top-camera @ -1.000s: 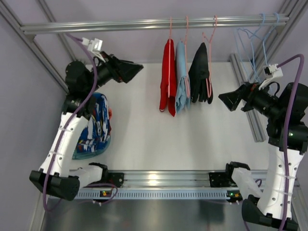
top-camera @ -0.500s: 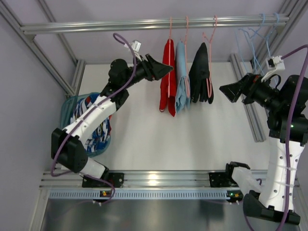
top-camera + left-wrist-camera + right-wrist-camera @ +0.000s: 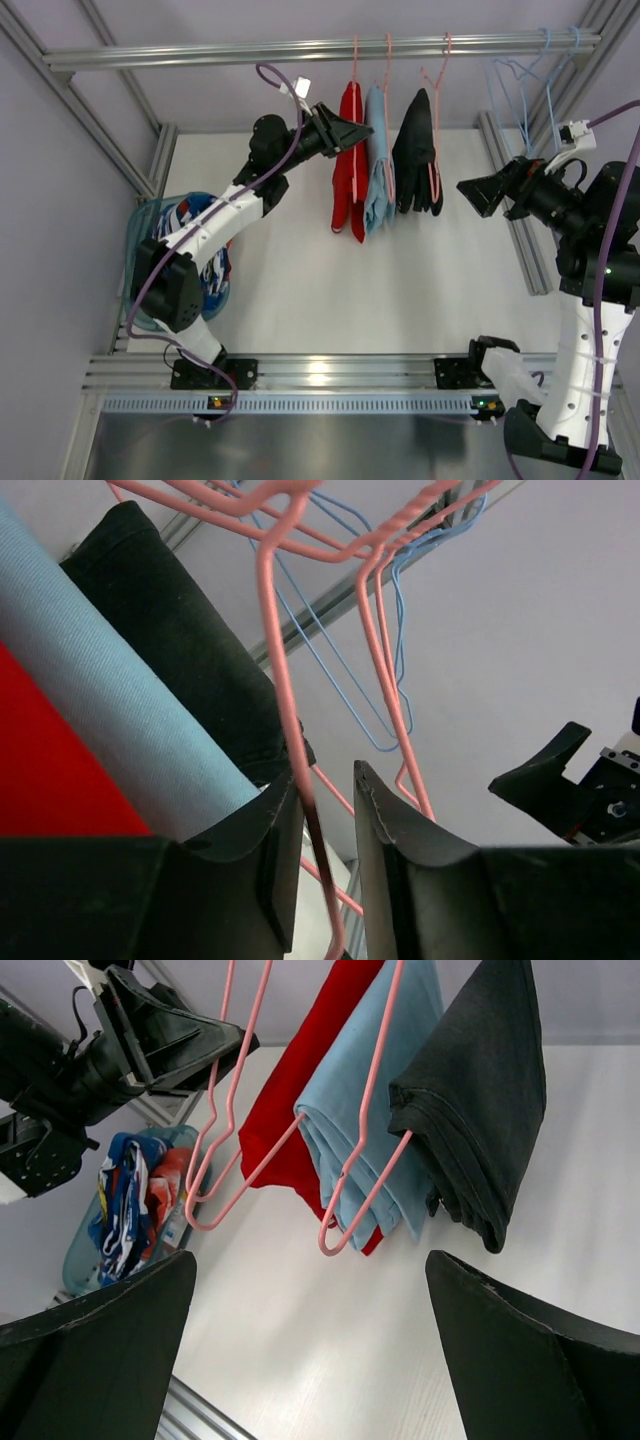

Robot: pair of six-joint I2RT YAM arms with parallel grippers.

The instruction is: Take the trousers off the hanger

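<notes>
The red trousers [image 3: 348,160] hang folded over the pink wire hanger [image 3: 354,60], leftmost of three garments on the rail. My left gripper [image 3: 365,131] is up at that hanger's left side. In the left wrist view the pink wire [image 3: 283,680] runs down between the narrowed jaws of my left gripper [image 3: 327,773]. It touches the left finger and a small gap shows at the right one; the trousers [image 3: 50,780] fill the lower left. My right gripper [image 3: 465,190] stands wide open to the right of the garments, facing trousers [image 3: 300,1080] and hanger [image 3: 213,1120].
A light blue garment [image 3: 377,160] and a black garment [image 3: 418,155] hang on pink hangers right beside the trousers. Empty light blue wire hangers [image 3: 520,75] hang at the rail's right end. A basket of colourful clothes [image 3: 190,260] sits at the left.
My left arm swung from above the basket right and somewhat down to the trousers' hanger, and its jaws narrowed around the wire. My right arm shifted only slightly.
</notes>
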